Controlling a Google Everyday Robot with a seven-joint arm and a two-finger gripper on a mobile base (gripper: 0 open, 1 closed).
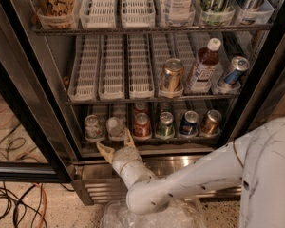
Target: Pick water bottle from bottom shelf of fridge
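Gripper [117, 145] fingers apart, empty — water bottle [115, 127] just ahead of the tips; push in straight, centred, before closing

High close view down into fridge [194, 161]; gripper fingers [105, 153] low-centre.

The bottom shelf [195, 138] holds a water bottle [115, 126], silver-topped container [92, 127] and four cans [165, 124], tool [114, 143] splayed before it.
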